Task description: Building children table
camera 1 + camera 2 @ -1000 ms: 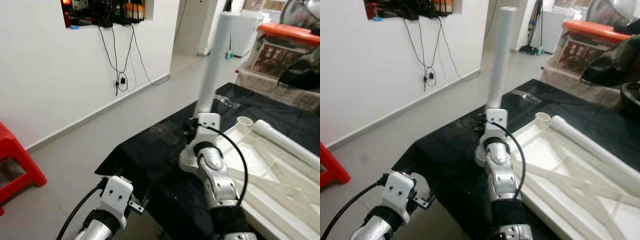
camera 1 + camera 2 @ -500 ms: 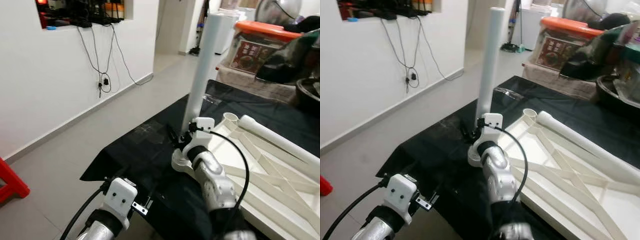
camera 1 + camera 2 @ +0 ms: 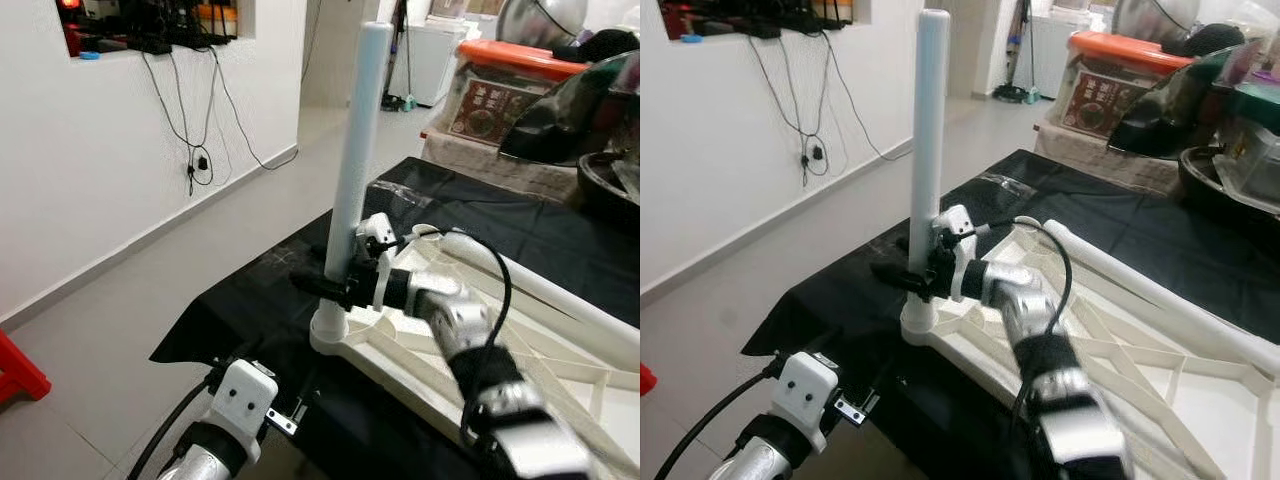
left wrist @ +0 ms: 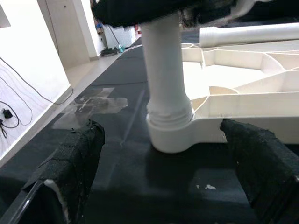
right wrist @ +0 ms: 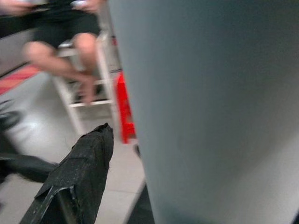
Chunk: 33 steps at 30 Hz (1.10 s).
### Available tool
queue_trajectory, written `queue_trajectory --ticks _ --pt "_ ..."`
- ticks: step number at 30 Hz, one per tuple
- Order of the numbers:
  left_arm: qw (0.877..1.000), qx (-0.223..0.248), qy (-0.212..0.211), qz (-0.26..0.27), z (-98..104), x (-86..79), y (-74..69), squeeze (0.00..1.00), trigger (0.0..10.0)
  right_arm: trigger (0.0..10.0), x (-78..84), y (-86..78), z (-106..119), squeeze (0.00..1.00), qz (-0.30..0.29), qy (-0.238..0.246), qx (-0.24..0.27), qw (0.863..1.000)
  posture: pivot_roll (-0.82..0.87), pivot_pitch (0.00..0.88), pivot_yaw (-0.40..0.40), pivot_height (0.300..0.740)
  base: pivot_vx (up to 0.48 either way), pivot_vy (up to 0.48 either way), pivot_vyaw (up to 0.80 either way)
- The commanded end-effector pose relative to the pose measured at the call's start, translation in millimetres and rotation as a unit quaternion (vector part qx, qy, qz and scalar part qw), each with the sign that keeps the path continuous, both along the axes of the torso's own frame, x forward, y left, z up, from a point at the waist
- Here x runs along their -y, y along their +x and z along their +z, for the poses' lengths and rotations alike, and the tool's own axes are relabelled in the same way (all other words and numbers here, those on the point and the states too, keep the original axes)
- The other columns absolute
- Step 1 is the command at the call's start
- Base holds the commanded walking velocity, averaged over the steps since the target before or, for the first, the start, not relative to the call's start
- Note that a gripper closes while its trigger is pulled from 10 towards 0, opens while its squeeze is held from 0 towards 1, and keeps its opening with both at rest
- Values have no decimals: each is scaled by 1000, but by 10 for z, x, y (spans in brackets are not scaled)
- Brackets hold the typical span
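Observation:
A white table leg (image 3: 362, 130) stands upright in the corner socket (image 3: 328, 335) of the white tabletop frame (image 3: 1120, 350), which lies upside down on a black cloth. My right gripper (image 3: 335, 285) is open around the leg just above the socket, reaching in from the right. In the right wrist view the leg (image 5: 210, 112) is very close, with one black finger (image 5: 79, 172) beside it. My left gripper (image 4: 170, 158) is open, low at the table's front edge, facing the socket (image 4: 170, 128). A second leg (image 3: 560, 300) lies across the frame.
The cloth-covered table (image 3: 240, 310) ends just in front of me, with grey floor to the left. A red stool (image 3: 15, 365) stands at far left, and cables (image 3: 200, 160) hang on the white wall. An orange-lidded box (image 3: 520, 80) sits beyond the table. A seated person (image 5: 70, 42) is behind me.
The camera has shifted. My right forearm has swung from in front of the leg to its right side, with the gripper open around it, and the leg has gone from a slight lean to upright. The left arm stays low.

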<state>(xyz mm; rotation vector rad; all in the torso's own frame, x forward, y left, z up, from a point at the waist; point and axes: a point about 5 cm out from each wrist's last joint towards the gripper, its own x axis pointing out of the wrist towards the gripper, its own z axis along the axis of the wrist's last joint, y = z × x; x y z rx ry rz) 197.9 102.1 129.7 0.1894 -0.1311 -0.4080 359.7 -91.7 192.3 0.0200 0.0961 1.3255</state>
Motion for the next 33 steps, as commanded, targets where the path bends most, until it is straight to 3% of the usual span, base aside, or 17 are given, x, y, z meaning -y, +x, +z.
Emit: queue_trajectory --ticks 1,3,4,5,6,7,14,19,22,25,26,27,28,29,30,31,33 --pt "1000 -5 5 -7 -28 15 -23 0 10000 10000 -104 -36 14 0 53 -9 7 999 265 0 -130 740 0 0 0" --pt "1000 -5 5 -7 -28 14 -25 0 10000 10000 -126 -42 16 0 62 -9 7 998 267 0 -130 740 0 0 0" --pt "1000 -6 6 -9 -32 15 -29 0 10000 8000 -184 -78 12 0 84 -1 2 996 267 0 -125 740 0 0 0" --pt "1000 -7 6 -10 -34 15 -32 0 10000 4235 -230 -103 5 0 103 6 -3 995 267 0 -125 740 0 0 0" --pt "1000 -7 6 -10 -34 15 -32 0 10000 4235 -230 -103 5 0 103 6 -3 995 267 0 -125 740 0 0 0" --pt "1000 -8 7 -12 -37 18 -35 0 10000 0 -280 -128 -20 0 114 9 -4 993 269 0 -125 740 0 0 0" --pt "1000 -10 10 -13 -50 25 -44 0 10000 0 -388 -191 -166 0 103 35 1 994 268 0 -122 740 0 0 0" --pt "1000 -10 10 -13 -50 26 -42 0 10000 0 -394 -167 -216 0 16 50 11 999 265 0 -121 740 0 0 0" --pt "1000 -10 10 -12 -47 18 -37 0 10000 0 -234 46 -224 0 -222 39 20 974 254 0 -115 740 0 0 0" --pt "1000 -10 10 -12 -47 18 -37 0 10000 0 -234 46 -224 0 -222 39 20 974 254 0 -115 740 0 0 0" --pt "1000 -10 10 -11 -46 13 -32 0 10000 0 -109 96 -229 0 -324 38 17 945 248 0 -111 740 0 0 0" --pt "1000 -11 9 -11 -46 8 -25 0 10000 0 21 74 -234 0 -439 36 18 898 241 0 -110 740 0 0 0" --pt "1000 -11 9 -11 -46 8 -25 0 10000 0 21 74 -234 0 -439 36 18 898 241 0 -110 740 0 0 0" --pt "1000 -11 9 -11 -46 3 -19 0 10000 0 129 31 -238 0 -512 34 19 858 240 0 -108 740 0 0 0" --pt "1000 -11 9 -11 -46 3 -19 0 10000 0 129 31 -238 0 -512 34 19 858 240 0 -108 740 0 0 0" --pt "1000 -11 9 -11 -46 0 -12 0 10000 0 192 -52 -228 0 -582 39 15 812 242 0 -109 740 0 0 0" --pt "1000 -11 9 -11 -46 0 -12 0 10000 0 192 -52 -228 0 -582 39 15 812 242 0 -109 740 0 0 0"
